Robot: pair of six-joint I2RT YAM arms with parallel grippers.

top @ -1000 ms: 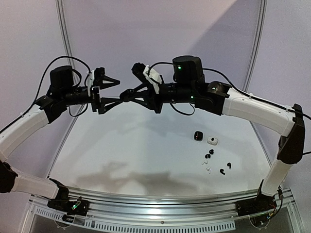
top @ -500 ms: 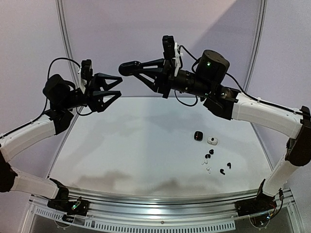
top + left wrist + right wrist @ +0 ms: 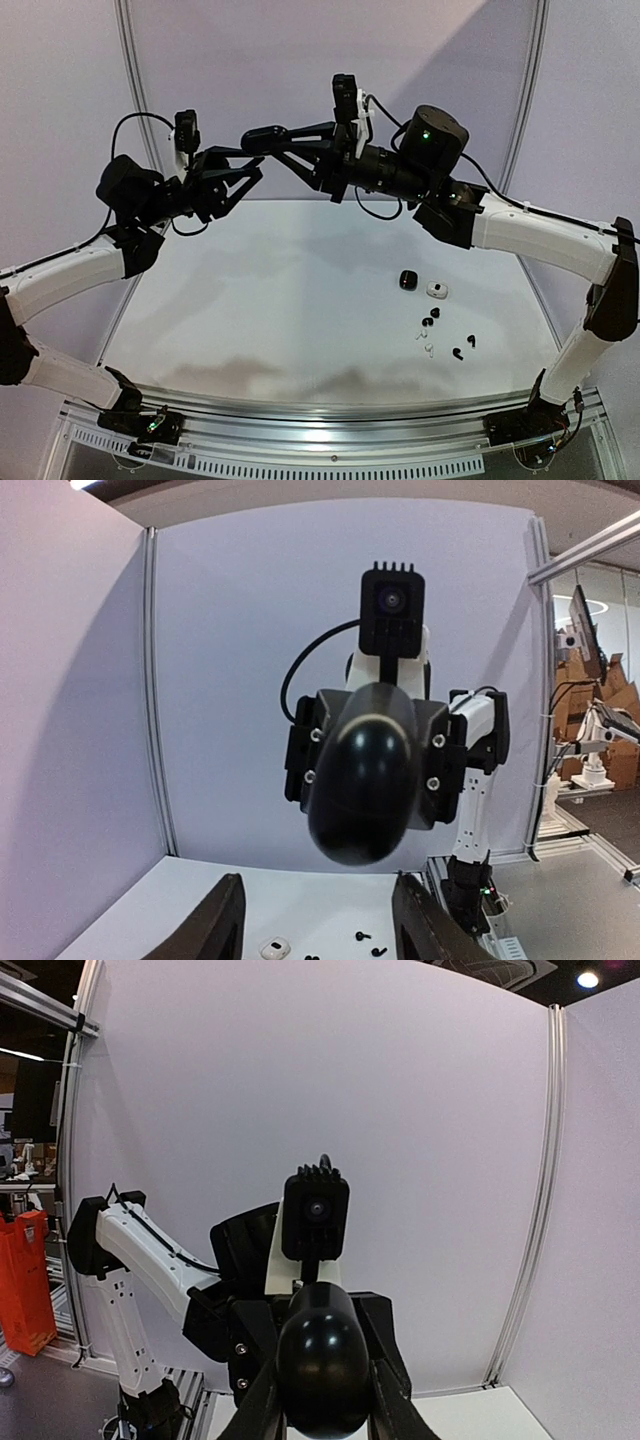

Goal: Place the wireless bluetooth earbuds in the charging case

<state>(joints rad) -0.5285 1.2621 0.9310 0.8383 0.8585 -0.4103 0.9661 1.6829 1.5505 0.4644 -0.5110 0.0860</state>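
Nearest, at the lower right of the top view, the wireless bluetooth earbuds (image 3: 429,320) lie loose on the white table (image 3: 280,310), black and white ones in a small scatter. Just behind them a small black case (image 3: 407,280) and a white case (image 3: 437,290) sit side by side. Farther back, at upper centre, both arms are raised off the table. The right gripper (image 3: 268,138) is clamped on a glossy black rounded case (image 3: 320,1360). The left gripper (image 3: 248,172), just beside it, has its jaws apart and empty.

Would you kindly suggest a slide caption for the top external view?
Raised above the table, the right gripper holds a black case toward the open left gripper; earbuds lie below.
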